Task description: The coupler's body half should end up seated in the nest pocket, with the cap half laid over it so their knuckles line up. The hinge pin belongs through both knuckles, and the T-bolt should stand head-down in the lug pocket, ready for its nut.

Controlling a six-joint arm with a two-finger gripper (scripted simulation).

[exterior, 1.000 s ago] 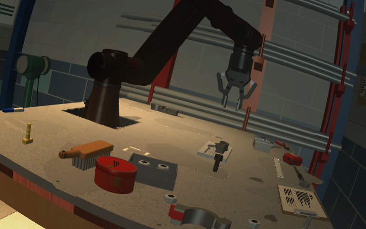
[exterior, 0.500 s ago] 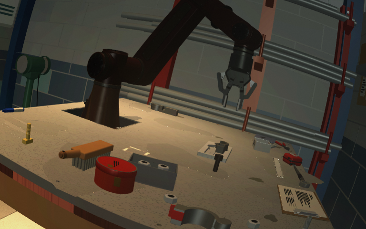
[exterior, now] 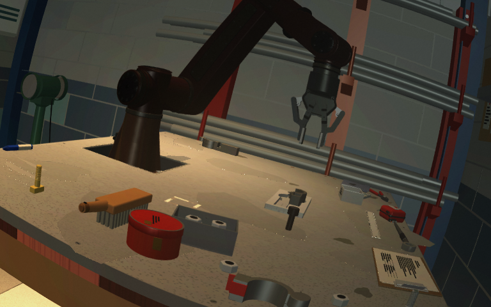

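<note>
A grey half-ring coupler piece [exterior: 266, 291] lies at the table's front edge, partly cut off by the frame, with a red block beside it. The pale nest plate [exterior: 288, 203] sits mid-table with a dark coupler part [exterior: 297, 196] on it, and a dark pin [exterior: 292, 216] lies at its front edge. The yellow T-bolt [exterior: 37, 179] stands head-down far left on the table. Another grey coupler-like piece [exterior: 219, 144] lies near the back. My gripper [exterior: 310, 139] hangs high above the nest plate, open and holding nothing.
Horizontal grey pipes and red posts run behind the table. A brush [exterior: 117, 206], red tin [exterior: 155, 234] and grey tray with two nuts [exterior: 207, 228] crowd the front left. Loose nuts [exterior: 229, 266], a clipboard [exterior: 405, 270] and small tools lie at the right.
</note>
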